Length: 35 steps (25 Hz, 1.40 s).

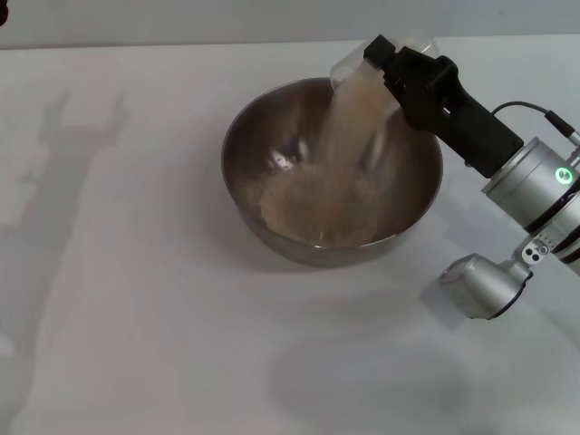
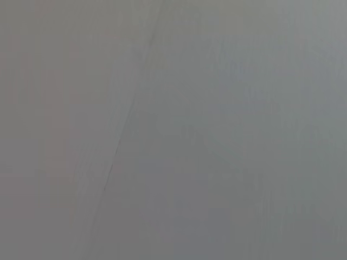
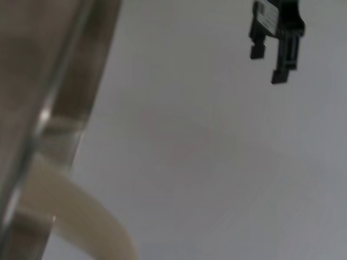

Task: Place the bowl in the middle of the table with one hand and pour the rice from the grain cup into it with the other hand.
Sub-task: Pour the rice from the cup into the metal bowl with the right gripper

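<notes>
Nearest my head camera, at about 4 o'clock, sits the silver wrist camera housing of my right arm, with a green ring light (image 1: 565, 176) glowing higher up its wrist. No writing reads clearly on it. From there the right pincer (image 1: 391, 65) reaches toward 12 o'clock, clamped on the grain cup (image 1: 361, 80), which is tipped steeply over the far rim of the bowl (image 1: 249, 127). The bowl stands near the centre of the white worktop (image 1: 136, 317). Rice (image 1: 313, 204) streams from the cup and heaps on the bowl's floor.

My left wrist camera gives me only a plain grey surface (image 2: 217, 135) with a faint thin line across it.

Through my right wrist camera, the bowl's steel wall (image 3: 65, 81) fills one side, with a pale band of rice (image 3: 81, 211) curving into it over the worktop (image 3: 206, 162). Farther off hangs my left pincer (image 3: 275, 64), its black fingers apart and holding nothing; a small white label (image 3: 268, 13) on it is too small to read.
</notes>
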Available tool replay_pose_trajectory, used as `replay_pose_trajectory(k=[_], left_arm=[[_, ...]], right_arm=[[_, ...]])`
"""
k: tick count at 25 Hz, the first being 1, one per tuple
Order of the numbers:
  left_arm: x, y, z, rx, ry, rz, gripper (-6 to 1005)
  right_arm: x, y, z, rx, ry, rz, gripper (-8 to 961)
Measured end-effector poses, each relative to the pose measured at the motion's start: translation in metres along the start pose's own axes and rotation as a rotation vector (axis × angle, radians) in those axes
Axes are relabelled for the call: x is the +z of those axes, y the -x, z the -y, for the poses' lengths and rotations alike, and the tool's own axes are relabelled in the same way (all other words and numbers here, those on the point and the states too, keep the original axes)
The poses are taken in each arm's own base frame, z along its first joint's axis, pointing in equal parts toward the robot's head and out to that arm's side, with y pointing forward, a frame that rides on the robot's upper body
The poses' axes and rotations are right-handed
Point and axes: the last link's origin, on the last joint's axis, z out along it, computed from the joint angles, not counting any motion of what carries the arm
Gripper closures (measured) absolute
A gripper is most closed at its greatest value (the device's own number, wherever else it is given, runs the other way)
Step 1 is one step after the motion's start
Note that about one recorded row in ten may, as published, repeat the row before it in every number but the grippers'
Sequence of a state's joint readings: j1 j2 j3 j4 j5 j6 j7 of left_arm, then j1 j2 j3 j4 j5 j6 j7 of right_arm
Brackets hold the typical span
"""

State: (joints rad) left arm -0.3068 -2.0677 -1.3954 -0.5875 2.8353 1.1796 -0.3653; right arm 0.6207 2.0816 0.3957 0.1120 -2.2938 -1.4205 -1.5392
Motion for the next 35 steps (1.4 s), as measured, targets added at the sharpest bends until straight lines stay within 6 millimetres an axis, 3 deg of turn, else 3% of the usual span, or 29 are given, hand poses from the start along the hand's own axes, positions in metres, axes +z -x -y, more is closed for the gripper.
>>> replay_pose_trajectory(k=[14, 18, 22, 27, 32, 35], left_arm=[[0.004, 0.000, -0.004, 0.000, 0.012, 0.000, 129], [0.005, 0.000, -0.004, -0.002, 0.012, -0.004, 129], [0.005, 0.000, -0.004, -0.002, 0.010, -0.002, 129], [0.003, 0.000, -0.003, -0.004, 0.006, -0.001, 129], [0.003, 0.000, -0.002, -0.005, 0.006, -0.001, 129], [0.004, 0.000, -0.002, -0.004, 0.007, 0.000, 129]], right_arm=[[0.003, -0.008, -0.004, -0.273, 0.031, 0.138, 936], [0.003, -0.010, -0.005, -0.292, 0.036, 0.145, 936], [-0.001, 0.002, -0.010, -0.314, 0.053, 0.210, 936], [0.006, -0.012, -0.004, -0.337, 0.033, 0.140, 937], [0.002, 0.000, -0.007, -0.317, 0.037, 0.171, 937], [0.005, -0.009, -0.003, -0.317, 0.023, 0.119, 937]])
